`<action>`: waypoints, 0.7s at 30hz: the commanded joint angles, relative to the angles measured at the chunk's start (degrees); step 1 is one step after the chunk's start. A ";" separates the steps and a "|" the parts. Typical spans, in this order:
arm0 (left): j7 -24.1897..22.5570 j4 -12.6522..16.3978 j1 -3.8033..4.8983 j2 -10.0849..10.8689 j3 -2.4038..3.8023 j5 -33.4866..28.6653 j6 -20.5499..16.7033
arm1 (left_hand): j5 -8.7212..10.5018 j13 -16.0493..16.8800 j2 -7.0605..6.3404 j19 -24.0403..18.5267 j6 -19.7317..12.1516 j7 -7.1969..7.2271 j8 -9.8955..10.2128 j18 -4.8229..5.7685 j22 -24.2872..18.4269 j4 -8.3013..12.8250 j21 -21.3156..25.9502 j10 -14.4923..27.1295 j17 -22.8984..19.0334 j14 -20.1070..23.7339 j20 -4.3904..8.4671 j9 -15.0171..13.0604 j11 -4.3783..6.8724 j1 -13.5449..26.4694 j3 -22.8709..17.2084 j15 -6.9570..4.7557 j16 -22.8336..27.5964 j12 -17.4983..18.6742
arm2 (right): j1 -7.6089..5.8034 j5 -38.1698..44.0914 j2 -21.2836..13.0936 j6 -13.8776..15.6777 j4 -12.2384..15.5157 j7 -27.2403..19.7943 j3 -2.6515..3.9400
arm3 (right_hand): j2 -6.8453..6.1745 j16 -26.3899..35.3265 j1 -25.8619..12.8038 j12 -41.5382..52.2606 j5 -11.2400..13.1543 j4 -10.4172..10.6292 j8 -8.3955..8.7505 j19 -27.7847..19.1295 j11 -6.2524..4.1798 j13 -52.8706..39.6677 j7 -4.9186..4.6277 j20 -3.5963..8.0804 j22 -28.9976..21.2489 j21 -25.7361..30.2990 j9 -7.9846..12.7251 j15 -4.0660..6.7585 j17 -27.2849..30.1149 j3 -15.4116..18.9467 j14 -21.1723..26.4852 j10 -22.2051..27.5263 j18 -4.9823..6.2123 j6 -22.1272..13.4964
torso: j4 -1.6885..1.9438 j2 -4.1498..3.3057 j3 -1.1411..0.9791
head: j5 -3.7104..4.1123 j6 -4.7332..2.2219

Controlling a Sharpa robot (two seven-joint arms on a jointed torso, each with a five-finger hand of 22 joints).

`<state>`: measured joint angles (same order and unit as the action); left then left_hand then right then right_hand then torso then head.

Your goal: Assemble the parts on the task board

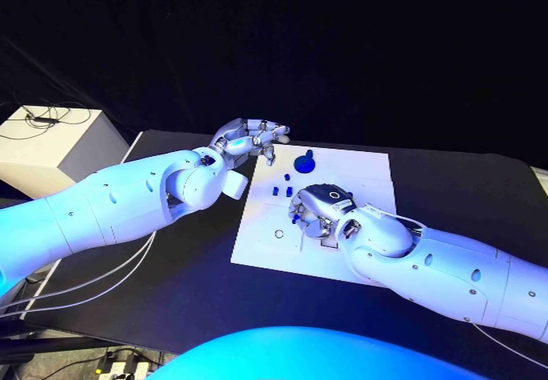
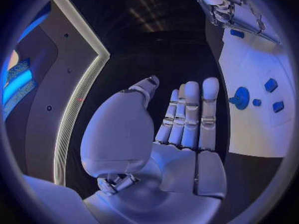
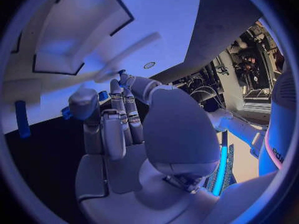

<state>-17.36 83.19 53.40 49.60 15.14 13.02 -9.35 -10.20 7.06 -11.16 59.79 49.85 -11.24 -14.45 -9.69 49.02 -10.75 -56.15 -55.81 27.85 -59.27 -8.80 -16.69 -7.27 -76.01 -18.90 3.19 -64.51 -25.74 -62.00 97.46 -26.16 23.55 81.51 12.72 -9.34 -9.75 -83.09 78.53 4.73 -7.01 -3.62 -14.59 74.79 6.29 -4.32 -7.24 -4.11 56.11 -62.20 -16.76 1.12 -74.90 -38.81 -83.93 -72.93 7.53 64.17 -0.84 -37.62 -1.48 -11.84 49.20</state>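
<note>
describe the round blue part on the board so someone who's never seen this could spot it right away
Find the white task board in the middle of the black table. Near its far edge, just beside the left robot hand, sits the round blue part. It is the largest blue piece there and disc-shaped, while the other small blue pieces nearby are little blocks.

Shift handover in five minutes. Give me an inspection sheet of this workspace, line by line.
Surface: black table, white board lying in the middle.
Job's things: round blue knob and small blue pieces on the board; left robot hand's camera shows more blue pieces.
Clutter: nothing seen.
Robot hands: left robot hand open, fingers straight, over the board's far corner; right robot hand low over the board, a small blue piece at its fingertips, hold unclear.
Cables: white cables hang beneath the left arm.
Surroundings: white cabinet left of the table.
</note>
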 commanded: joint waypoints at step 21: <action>-0.40 0.05 0.03 -0.03 0.06 -0.22 1.71 | -0.14 0.07 0.08 -0.46 -0.22 0.00 -0.14 -0.03 -0.18 -0.44 0.31 0.53 0.08 0.34 -0.05 -0.05 -0.11 -0.82 0.06 0.19 0.25 0.13 | 0.11 0.53 1.29 -3.18 -1.55 -1.25 -0.45 | -0.09 0.57 -1.75 -1.24 -3.58 0.11 0.38 -1.90 -2.37 -1.54 -0.88 -0.64 -0.95 1.29 -0.69 -0.35 -0.37 0.59 -3.23 -1.05 -0.12 -2.22 | 0.06 -0.02 -0.05 | -0.09 0.08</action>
<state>-17.27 83.14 53.40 49.65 15.14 13.02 -9.10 -10.20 7.05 -10.93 59.79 49.85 -11.24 -14.45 -9.69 48.89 -10.92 -56.15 -55.59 27.84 -59.27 -8.80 -16.69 -7.49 -76.23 -18.74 3.19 -64.51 -25.74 -62.16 97.72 -25.02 22.61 80.18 12.50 -9.52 -9.60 -82.64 77.40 3.62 -10.44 -3.38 -14.46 73.22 5.78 -5.92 -8.13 -4.83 55.21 -61.05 -17.34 1.12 -74.94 -38.55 -83.93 -72.43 7.54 62.24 -0.84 -37.61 -1.49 -11.96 49.32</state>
